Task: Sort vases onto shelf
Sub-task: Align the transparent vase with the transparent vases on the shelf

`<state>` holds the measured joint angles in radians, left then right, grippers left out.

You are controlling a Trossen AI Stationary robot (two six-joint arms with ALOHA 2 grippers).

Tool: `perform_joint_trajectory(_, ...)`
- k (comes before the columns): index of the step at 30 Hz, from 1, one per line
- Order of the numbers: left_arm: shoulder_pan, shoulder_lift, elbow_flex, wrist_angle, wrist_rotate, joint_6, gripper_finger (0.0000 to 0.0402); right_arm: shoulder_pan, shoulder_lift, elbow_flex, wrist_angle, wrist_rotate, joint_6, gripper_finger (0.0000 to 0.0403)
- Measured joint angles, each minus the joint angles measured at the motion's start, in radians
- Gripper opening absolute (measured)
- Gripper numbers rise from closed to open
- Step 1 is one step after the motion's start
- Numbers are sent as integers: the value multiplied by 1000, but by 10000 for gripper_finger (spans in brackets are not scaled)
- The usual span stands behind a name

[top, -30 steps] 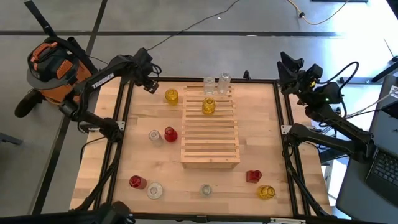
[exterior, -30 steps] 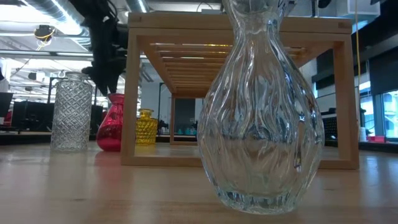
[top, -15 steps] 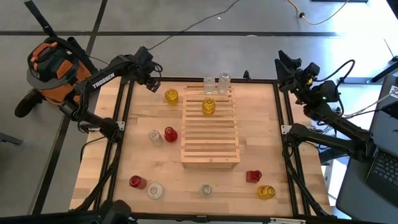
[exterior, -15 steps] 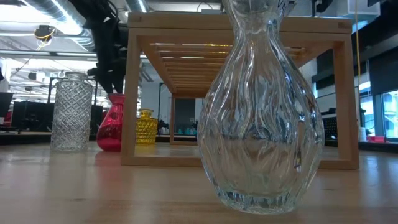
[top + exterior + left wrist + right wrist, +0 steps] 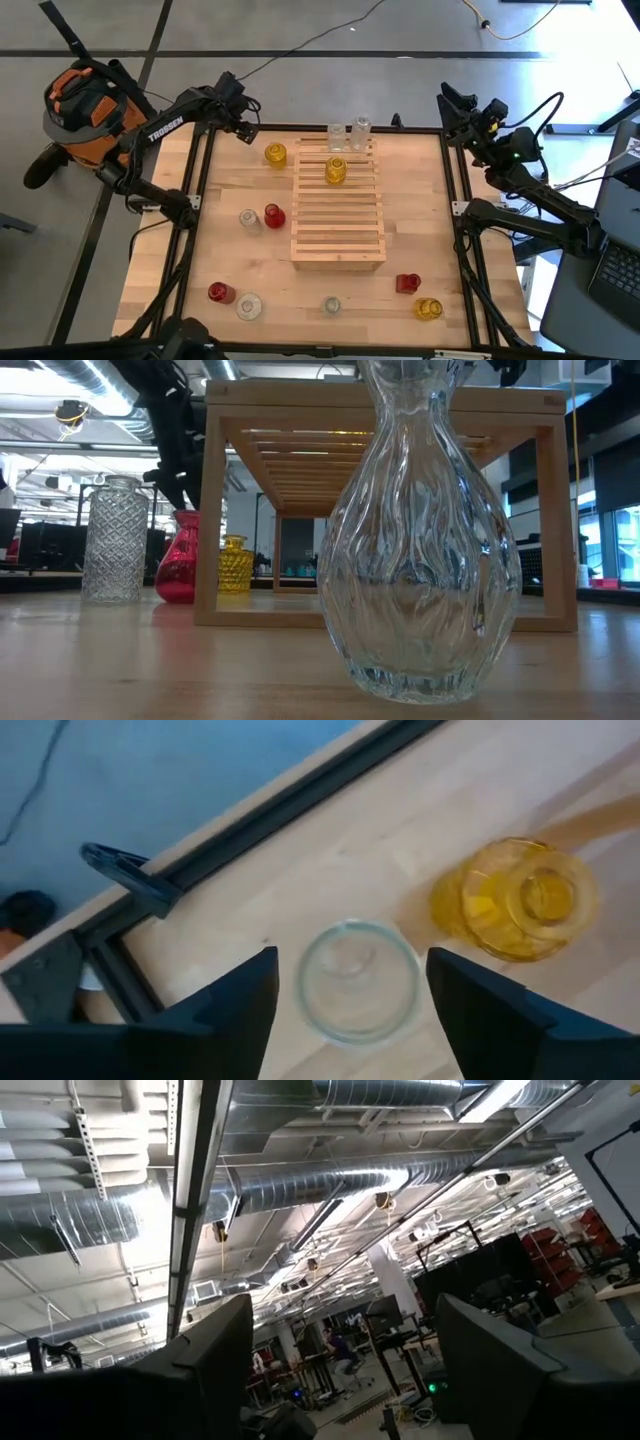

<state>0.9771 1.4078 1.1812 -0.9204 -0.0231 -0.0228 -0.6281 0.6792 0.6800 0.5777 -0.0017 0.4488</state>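
Counted from the high view, eleven vases are out: three yellow, three red, five clear. The shelf (image 5: 338,205) sits mid-desk, its long side running from 12 to 6 o'clock. One yellow vase (image 5: 335,170) stands on its slats near the 12 o'clock end, and two clear vases (image 5: 347,133) stand side by side at that end's edge. Off the shelf at about 10 o'clock is a second yellow vase (image 5: 275,154). At 9 o'clock a clear vase (image 5: 248,218) and a red vase (image 5: 274,215) stand just beside each other. Along the 6 o'clock edge of the desk (image 5: 420,210), from 7 to 5 o'clock, come a red vase (image 5: 221,293), a clear one (image 5: 249,306), another clear one (image 5: 331,305), a red one (image 5: 407,283) and the third yellow (image 5: 428,309).

The left hand (image 5: 243,129) hangs over the desk's 11 o'clock corner; the yellow vase off the shelf lies near it, toward 4 o'clock. Its wrist view shows the fingers (image 5: 215,1020) apart, holding nothing, with a clear vase (image 5: 358,982) showing between them and a yellow one (image 5: 515,900) beside it.

The right hand (image 5: 449,105) is raised past the desk's 1 o'clock corner, well apart from every vase; its fingers (image 5: 210,1360) are spread, gripping nothing, pointing at the ceiling ducts (image 5: 330,1175).
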Motion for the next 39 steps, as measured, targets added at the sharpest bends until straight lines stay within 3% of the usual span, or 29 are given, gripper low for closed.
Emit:
perform_joint_trajectory(6,11,0,0,10,-104,-18,243,0,0,0,0,-5,22,266)
perform_joint_trajectory(17,36,65,0,-40,-45,-19,196,0,0,0,-1,-12,45,266)
perform_joint_trajectory(22,38,150,0,-48,16,-28,138,0,0,0,0,-9,53,266)
perform_joint_trajectory(27,34,136,0,-74,25,-30,25,0,-1,0,-1,-38,81,266)
perform_joint_trajectory(29,34,112,1,-93,40,-39,18,0,-1,0,-3,-43,82,266)
perform_joint_trajectory(35,2,28,159,-226,66,-46,17,0,0,0,-5,-43,80,266)
perform_joint_trajectory(39,-18,-46,324,-121,250,-79,17,0,-1,0,-5,-42,78,266)
